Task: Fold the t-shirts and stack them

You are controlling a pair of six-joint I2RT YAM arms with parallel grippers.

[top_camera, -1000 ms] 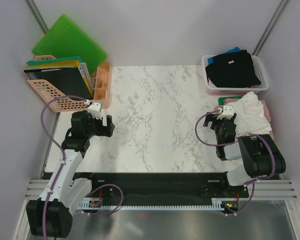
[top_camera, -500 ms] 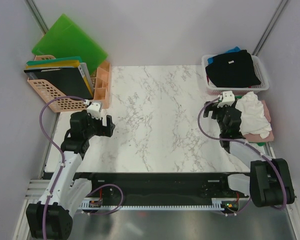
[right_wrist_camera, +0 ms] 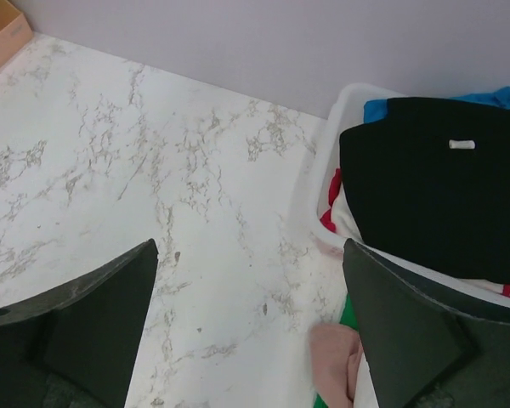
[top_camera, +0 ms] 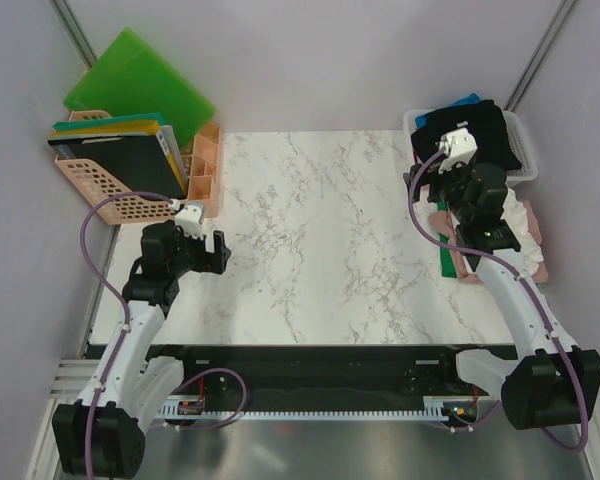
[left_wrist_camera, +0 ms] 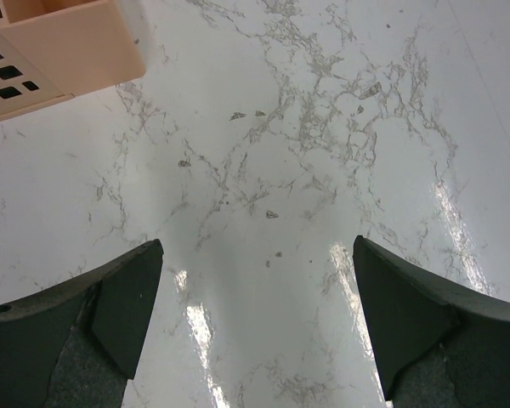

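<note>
Right wrist view: black t-shirt sits in its basket, folding apparently unstarted; left end effector and right end effector spread, empty.

Marble-look tabletop is looking glossy and smooth, black t-shirt is looking matt cloth, basket shiny plastic.

On the table, a basket sits at 2 o'clock with shirts heaped in it. A pile of more lies just before it at 3 o'clock, seemingly touching its near wall. At 10 o'clock a rack holds folders on edge, with a tray just right of it and boards leaning behind.
</note>
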